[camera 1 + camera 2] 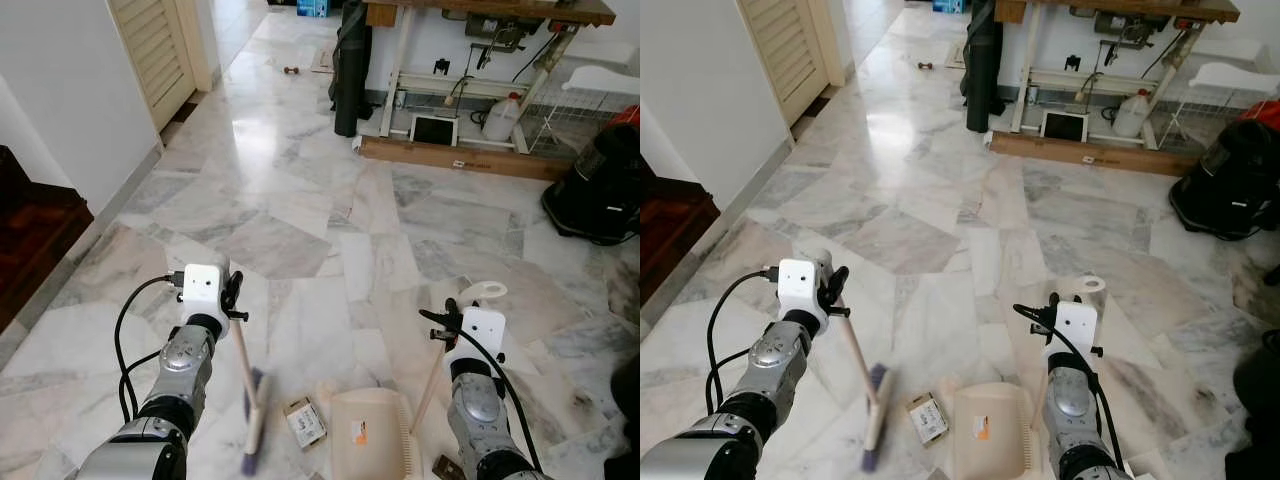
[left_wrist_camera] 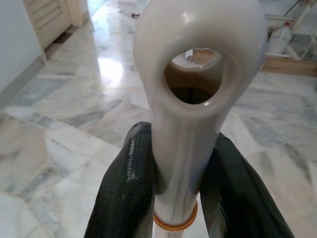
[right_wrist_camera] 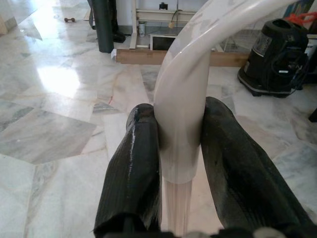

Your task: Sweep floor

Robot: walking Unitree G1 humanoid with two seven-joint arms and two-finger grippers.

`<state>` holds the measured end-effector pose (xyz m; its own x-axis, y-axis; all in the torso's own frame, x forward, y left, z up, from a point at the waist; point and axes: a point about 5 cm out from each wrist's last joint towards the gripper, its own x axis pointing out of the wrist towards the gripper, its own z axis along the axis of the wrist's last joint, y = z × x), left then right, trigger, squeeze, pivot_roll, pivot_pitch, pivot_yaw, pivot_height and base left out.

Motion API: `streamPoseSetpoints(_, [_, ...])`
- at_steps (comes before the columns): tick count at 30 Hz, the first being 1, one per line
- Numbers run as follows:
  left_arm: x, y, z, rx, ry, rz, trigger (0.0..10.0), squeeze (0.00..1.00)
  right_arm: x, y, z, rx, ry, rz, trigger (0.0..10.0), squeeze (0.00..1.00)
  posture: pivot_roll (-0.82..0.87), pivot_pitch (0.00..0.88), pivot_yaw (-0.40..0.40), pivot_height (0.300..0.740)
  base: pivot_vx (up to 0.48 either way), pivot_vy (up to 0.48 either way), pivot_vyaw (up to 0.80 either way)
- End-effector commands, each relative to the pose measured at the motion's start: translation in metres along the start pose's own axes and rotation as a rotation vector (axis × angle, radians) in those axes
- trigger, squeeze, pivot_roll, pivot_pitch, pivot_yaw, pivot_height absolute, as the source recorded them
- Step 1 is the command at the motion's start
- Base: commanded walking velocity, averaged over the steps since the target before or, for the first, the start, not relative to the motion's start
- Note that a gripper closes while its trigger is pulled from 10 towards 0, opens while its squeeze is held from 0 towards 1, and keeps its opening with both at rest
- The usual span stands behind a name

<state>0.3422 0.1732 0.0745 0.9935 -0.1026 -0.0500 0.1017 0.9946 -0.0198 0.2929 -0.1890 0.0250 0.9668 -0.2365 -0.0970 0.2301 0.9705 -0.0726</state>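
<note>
Down low, a marble floor (image 1: 300,210) in grey and white slabs. Left gripper (image 2: 176,198) pinching the pale handle of a broom (image 1: 248,395), both black fingers (image 2: 126,193) pressed against the shaft just under its hanging loop (an orange ring on the shaft just below the grip). Broom slanting down and toward the middle, bristle head with purple tips resting on the floor to the right of the left arm. Right gripper (image 3: 181,163) squeezed onto the curved pale handle of a dustpan (image 1: 368,432), one finger (image 3: 133,173) on each side. Dustpan cream-coloured, tray flat on the floor between the two arms, thin stick rising from its right side up to the right wrist. Small flattened carton (image 1: 305,421) lying on the floor between broom head and dustpan, just beside the pan's left edge. Brown scrap (image 1: 447,466) near the pan's right corner, close to the right arm.

Farther off, a long wooden board (image 1: 455,158) on the floor under a white-legged workbench (image 1: 490,10), with a white jug (image 1: 501,117) and a small framed panel (image 1: 434,129) behind it. Dark bag (image 1: 352,70) leaning upright beside the bench leg. Black vacuum cleaner (image 1: 600,185) at the right edge. Louvred door (image 1: 155,55) on the left wall, dark wooden furniture (image 1: 30,235) lower left.
</note>
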Motion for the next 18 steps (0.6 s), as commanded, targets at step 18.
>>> streamPoseSetpoints(18, [0.005,0.011,-0.004,-0.418,0.077,0.058,10.0,0.00,0.002,0.002,0.001,-0.006,0.003,0.013,10.0,0.00,0.13,0.107,-0.036,0.740,0.000,0.000,0.00])
